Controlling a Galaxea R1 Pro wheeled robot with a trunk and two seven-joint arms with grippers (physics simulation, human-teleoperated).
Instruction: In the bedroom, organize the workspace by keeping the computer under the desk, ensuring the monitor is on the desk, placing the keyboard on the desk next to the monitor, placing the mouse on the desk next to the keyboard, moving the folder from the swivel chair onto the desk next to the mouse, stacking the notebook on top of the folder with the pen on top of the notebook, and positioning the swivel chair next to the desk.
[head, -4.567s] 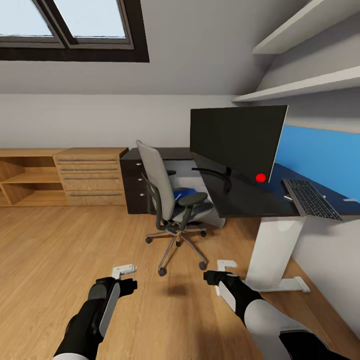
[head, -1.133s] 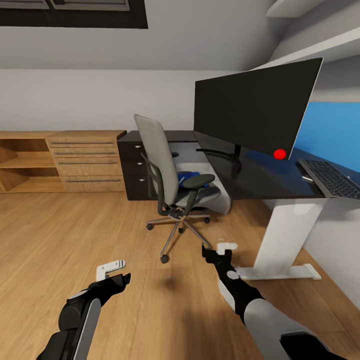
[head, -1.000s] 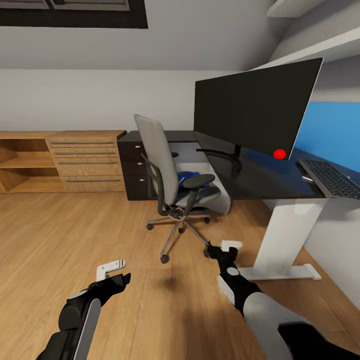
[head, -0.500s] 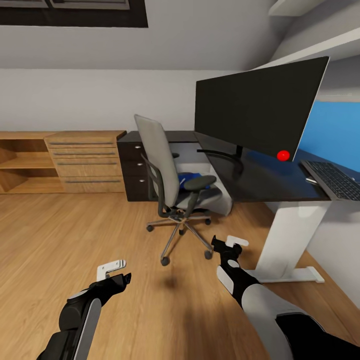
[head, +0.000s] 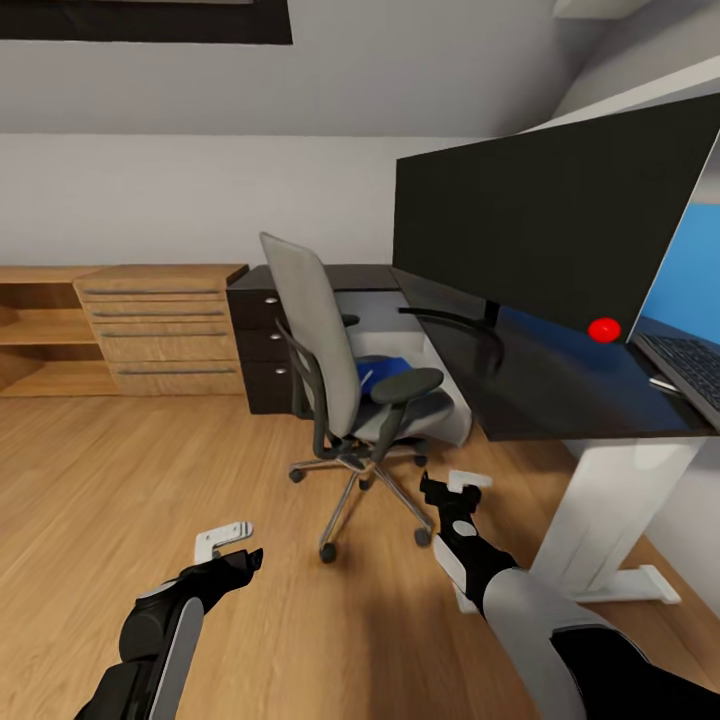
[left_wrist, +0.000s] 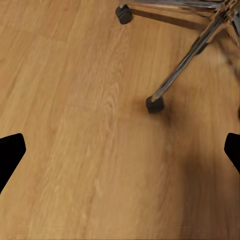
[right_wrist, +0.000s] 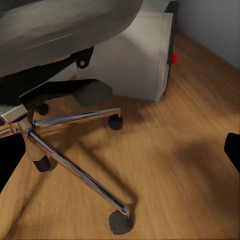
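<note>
Folder (head: 385, 368) on swivel chair (head: 340, 370) beside desk (head: 520, 375).

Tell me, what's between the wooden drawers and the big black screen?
In the head view, the swivel chair stands between the wooden cabinet and the monitor.

My arms are glossy black with rounded shells. The left forearm (head: 165, 640) carries a long grey panel along its top; the right forearm (head: 510, 610) swells into a pale grey sleeve. Each wrist ends in black housing tipped with white angular finger brackets, my left gripper (head: 228, 545) and right gripper (head: 455, 492) alike.
</note>
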